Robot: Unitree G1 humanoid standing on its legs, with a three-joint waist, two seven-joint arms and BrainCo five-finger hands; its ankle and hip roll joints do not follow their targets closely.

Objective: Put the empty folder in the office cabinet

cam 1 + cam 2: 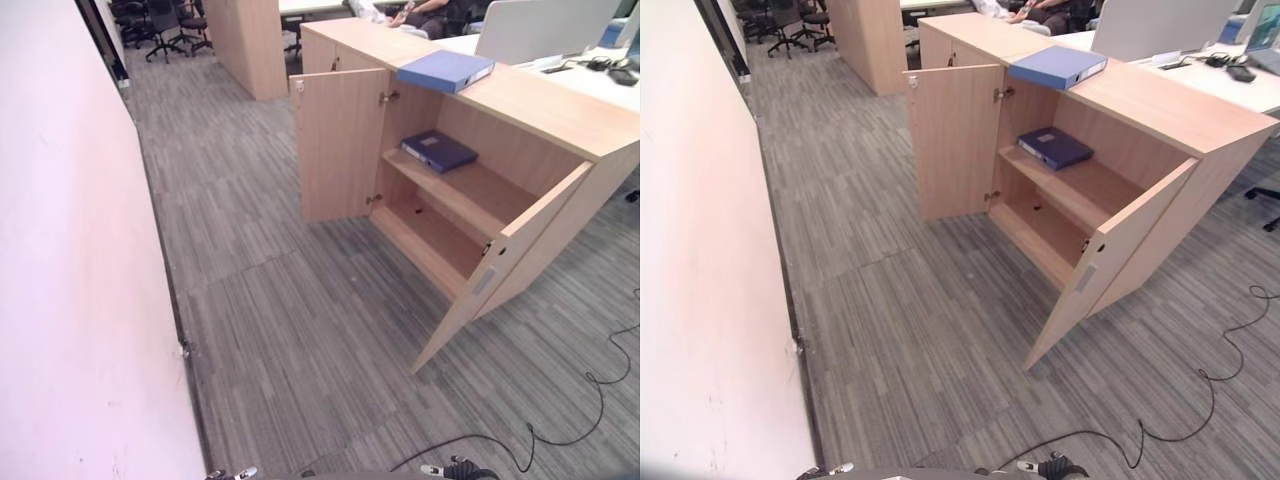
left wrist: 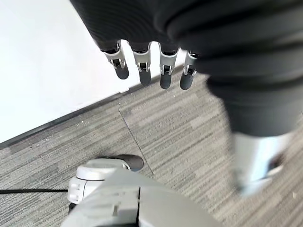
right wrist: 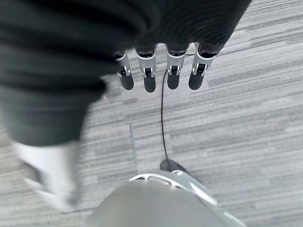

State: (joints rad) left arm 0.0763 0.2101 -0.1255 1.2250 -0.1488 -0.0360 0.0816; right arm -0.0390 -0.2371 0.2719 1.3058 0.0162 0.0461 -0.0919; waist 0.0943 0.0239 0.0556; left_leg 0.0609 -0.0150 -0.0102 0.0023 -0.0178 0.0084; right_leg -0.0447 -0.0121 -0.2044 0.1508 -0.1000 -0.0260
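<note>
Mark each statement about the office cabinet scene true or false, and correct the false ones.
1. Both cabinet doors stand open. True.
2. A blue folder lies on top of the cabinet. True.
3. The upper shelf inside is bare. False: a darker blue folder lies on it.
4. The left hand grips a folder. False: its fingers hang relaxed over the carpet.
5. The right hand holds nothing. True.
6. The floor is bare wood. False: it is grey striped carpet.
</note>
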